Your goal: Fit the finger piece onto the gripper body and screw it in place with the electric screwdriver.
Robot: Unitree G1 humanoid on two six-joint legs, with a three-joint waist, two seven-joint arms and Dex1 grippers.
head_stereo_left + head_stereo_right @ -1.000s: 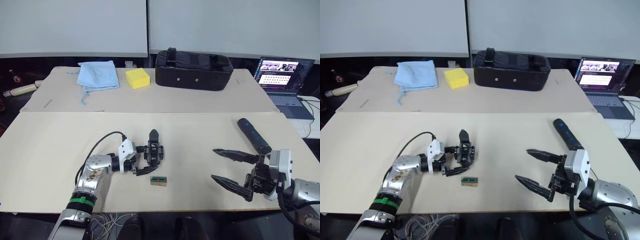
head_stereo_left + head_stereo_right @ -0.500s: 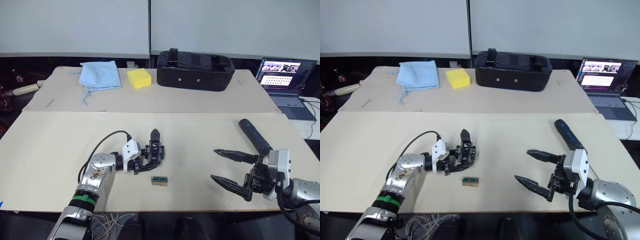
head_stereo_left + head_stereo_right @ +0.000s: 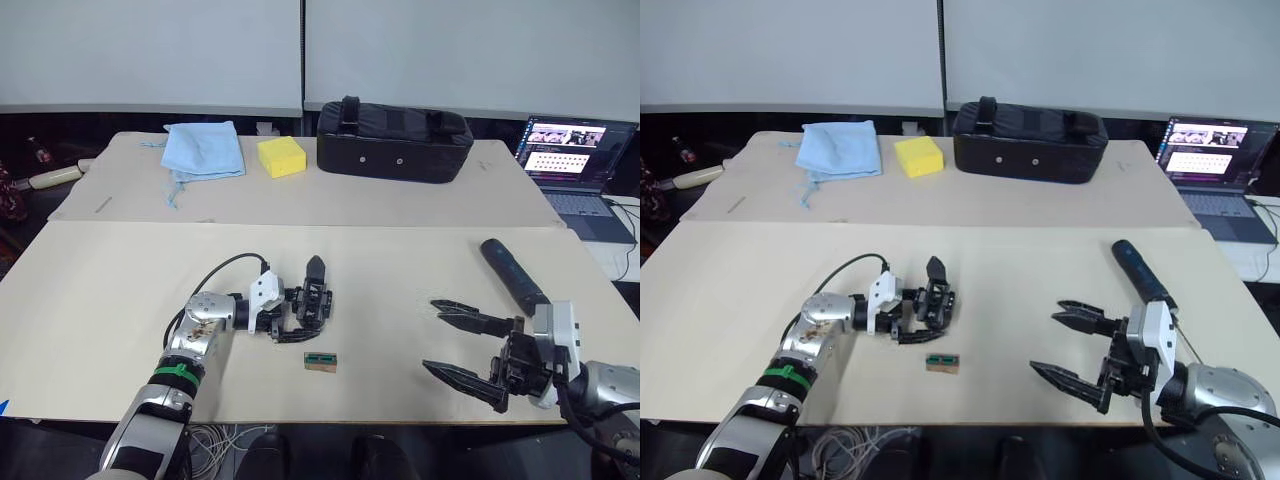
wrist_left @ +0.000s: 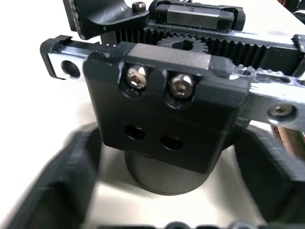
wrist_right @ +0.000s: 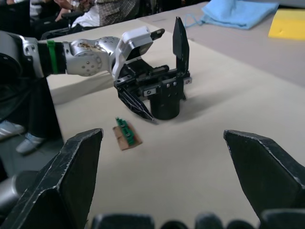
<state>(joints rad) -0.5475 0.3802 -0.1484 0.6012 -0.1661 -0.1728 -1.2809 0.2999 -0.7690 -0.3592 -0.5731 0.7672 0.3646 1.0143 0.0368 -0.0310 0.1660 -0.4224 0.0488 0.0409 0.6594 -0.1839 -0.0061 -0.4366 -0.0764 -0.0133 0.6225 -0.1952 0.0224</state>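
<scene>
So the small black blocky gripper body (image 3: 312, 303), all brackets, gear teeth and screw heads, sits upright on the beige table (image 3: 100, 290), well in front of the big black padded bag (image 3: 394, 141). The left gripper (image 3: 291, 317) has its two black fingers spread on either side of the body's round base, straddling it; I can't tell if they're actually touching it yet. A tapered black finger piece (image 5: 180, 44) with a pointed tip is already standing up off the body's top.

The thick dark cylindrical electric screwdriver (image 3: 511, 275) lies on the table off to the right of the body, just behind the right gripper (image 3: 462, 346), whose fingers are spread wide with nothing in them.

My guess on handling: the body looks like rigid plastic and metal, light but top-heavy on that small base, so it could tip. I'd pinch it low around the cylinder or on the flat block faces, not on the toothed rack. A tiny brown-and-green circuit board (image 3: 320, 361) sits just in front of the body.
</scene>
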